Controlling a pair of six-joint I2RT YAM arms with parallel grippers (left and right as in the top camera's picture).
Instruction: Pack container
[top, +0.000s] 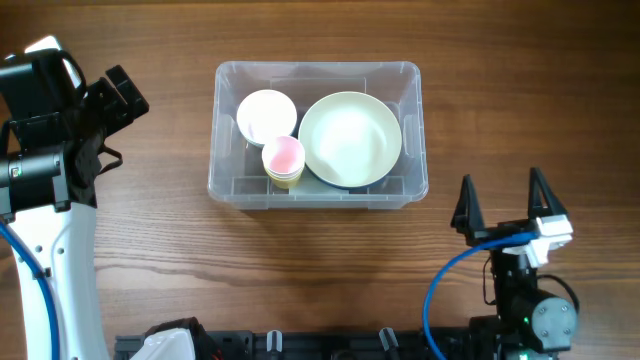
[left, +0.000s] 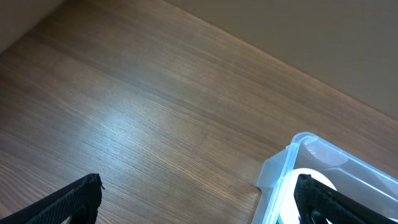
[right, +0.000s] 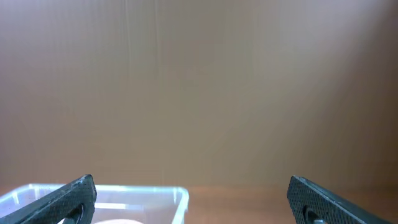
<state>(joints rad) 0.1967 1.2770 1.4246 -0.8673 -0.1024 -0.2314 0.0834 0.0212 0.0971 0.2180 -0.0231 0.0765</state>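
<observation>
Wrist views crop container to perhaps one corner.

surface: dark brown wood, grain running side to side, faint sheen | resting directly on it: container, clear plastic, rounded corners, flat on its base | wood showing on every side of the container

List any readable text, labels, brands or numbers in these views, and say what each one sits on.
No readable text in any of the three views.
container: clear plastic with no print visible. Most of its base is hidden under the bowls.
large white bowl: plain, no marks.
small white bowl: plain, no marks.
pink bowl: plain, no marks.
Wrist views: only wood, a plain wall, a corner of the container with part of a white bowl in it, and dark fingers. Nothing written.
</observation>
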